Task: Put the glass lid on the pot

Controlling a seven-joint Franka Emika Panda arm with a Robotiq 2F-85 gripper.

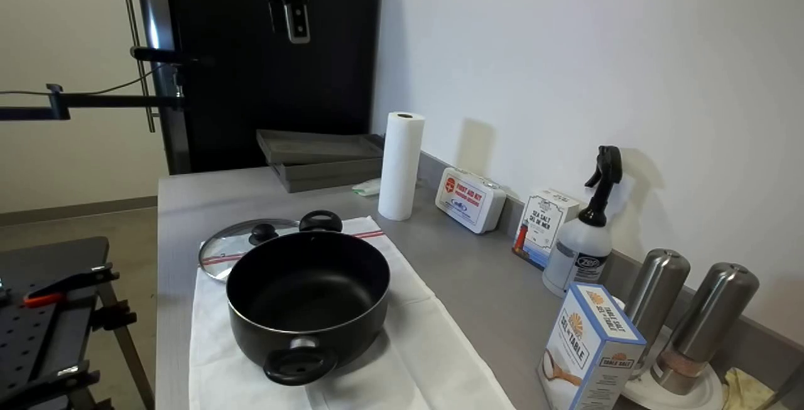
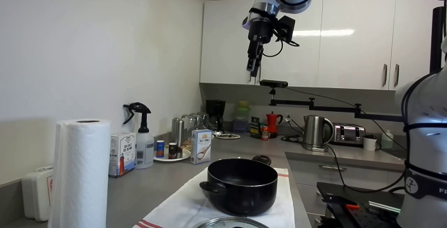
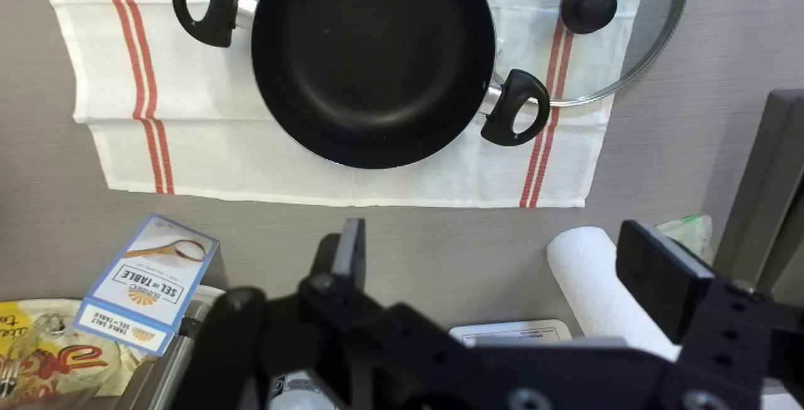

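"How does the black two-fingered gripper (image 3: 494, 240) stand?"

"Wide, its jaws well apart; in both exterior views it hangs high."

"What lies below, nearest first?"

"The wide, round black pot (image 3: 370, 64), with two side handles, upright and open-topped. Lower down, the round clear-glass lid (image 3: 589, 5), with its thin metal rim and black knob. It lies knob up just beside the pot, well below and apart from the gripper, outside the gap between its jaws."

"Do lid and pot touch?"

"I can't tell; in the wrist view one pot handle overlaps the lid's rim."

"And under both?"

"A white cloth (image 3: 314, 187) with red stripes; the lid reaches past its edge, over the grey counter (image 3: 659, 159)."

"Farther off?"

"In an exterior view, a white paper-towel roll (image 1: 402, 165) stands upright on the counter."
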